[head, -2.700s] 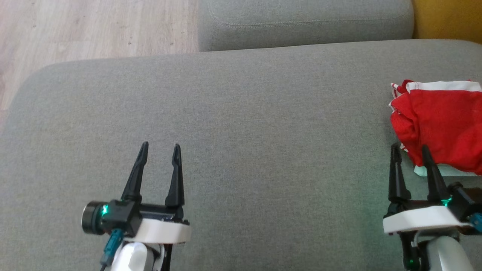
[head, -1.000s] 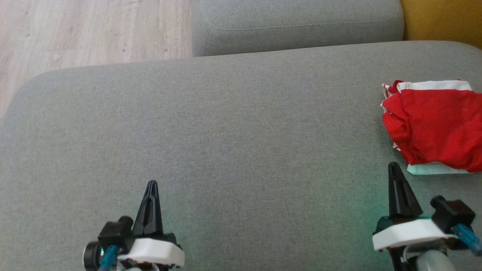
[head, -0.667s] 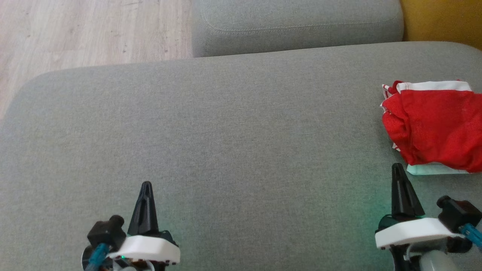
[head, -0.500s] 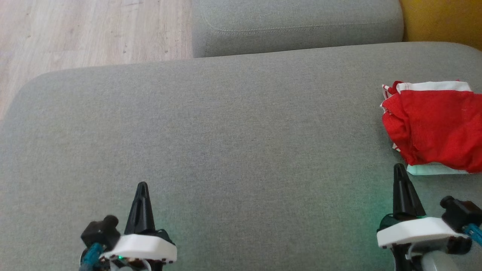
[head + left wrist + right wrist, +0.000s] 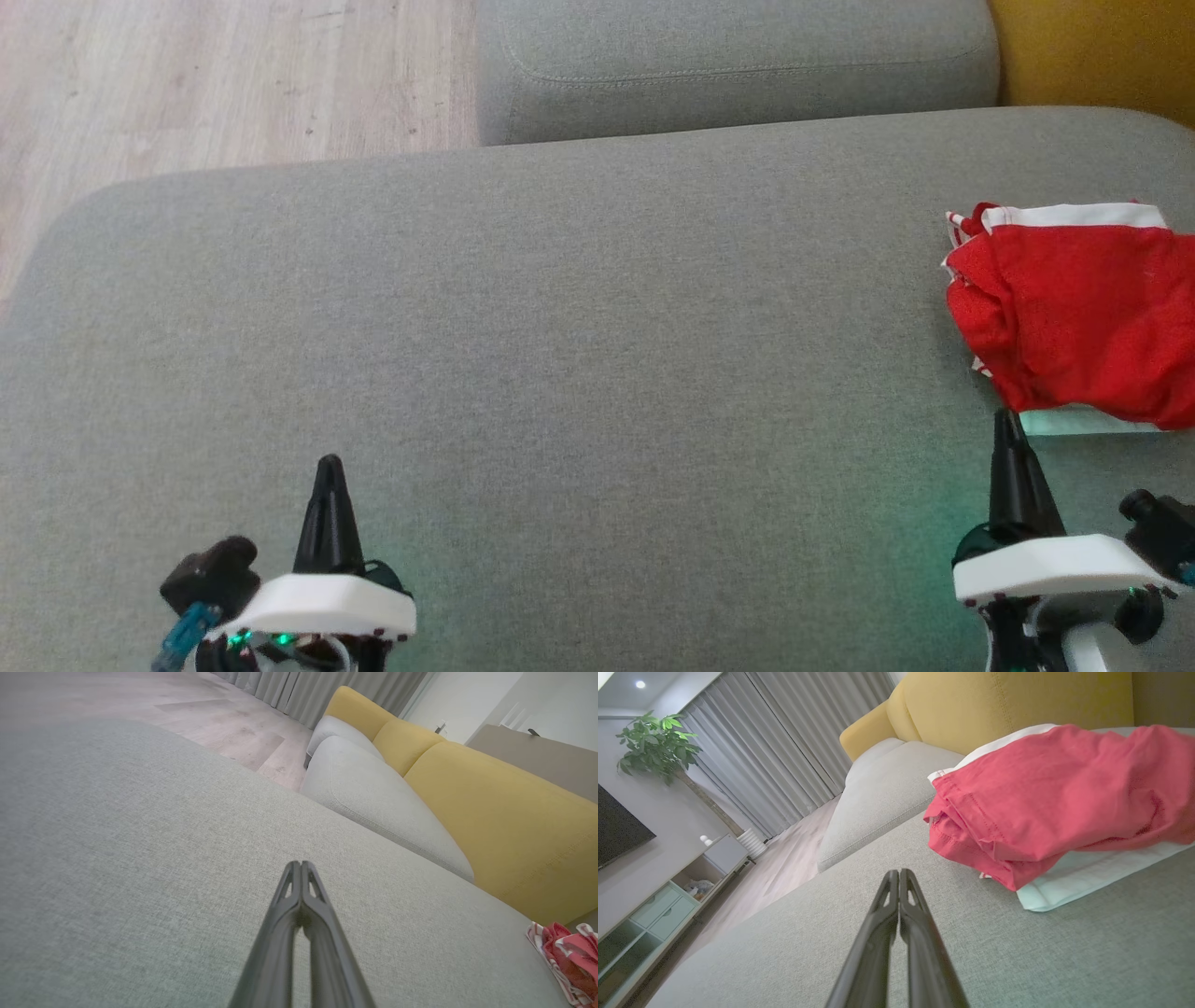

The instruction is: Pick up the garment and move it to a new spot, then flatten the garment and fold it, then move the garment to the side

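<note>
Red garment (image 5: 1083,308), white-trimmed, loosely folded on grey cushion (image 5: 560,327), left tool (image 5: 329,464) and right tool (image 5: 1006,417) both clenched, empty.

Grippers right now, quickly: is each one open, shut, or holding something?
Left gripper: jaws shut, holding nothing.
Right gripper: jaws shut, holding nothing; the red garment lies just ahead, not gripped.
</note>
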### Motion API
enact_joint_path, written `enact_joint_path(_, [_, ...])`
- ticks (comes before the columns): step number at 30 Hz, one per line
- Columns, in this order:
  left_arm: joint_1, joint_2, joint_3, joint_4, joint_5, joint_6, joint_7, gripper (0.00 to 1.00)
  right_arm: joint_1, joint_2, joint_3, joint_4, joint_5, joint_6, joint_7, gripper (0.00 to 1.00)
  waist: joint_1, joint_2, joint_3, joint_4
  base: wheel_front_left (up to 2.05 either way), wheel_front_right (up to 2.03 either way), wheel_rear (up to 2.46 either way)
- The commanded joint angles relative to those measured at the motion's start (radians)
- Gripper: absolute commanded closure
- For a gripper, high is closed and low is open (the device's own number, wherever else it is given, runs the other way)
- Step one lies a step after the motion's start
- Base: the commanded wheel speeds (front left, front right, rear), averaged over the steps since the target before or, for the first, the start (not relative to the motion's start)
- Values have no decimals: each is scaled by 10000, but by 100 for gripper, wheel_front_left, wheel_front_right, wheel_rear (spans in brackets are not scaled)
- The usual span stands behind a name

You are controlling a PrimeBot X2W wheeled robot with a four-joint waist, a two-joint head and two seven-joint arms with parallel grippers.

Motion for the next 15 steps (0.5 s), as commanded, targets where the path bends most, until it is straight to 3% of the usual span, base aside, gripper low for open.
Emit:
enact_joint_path(1, [-466, 35, 214, -356, -190, -113, 59, 100, -512, -95, 11, -327, 229, -2, 51, 100, 0, 0, -2, 0, 0, 0, 0])
enact_joint_path(15, [-510, 46, 619, -434, -1782, -333, 501, 100, -615, -119, -88, -327, 1946, -3, 469, 100, 0, 0, -46, 3, 0, 0, 0])
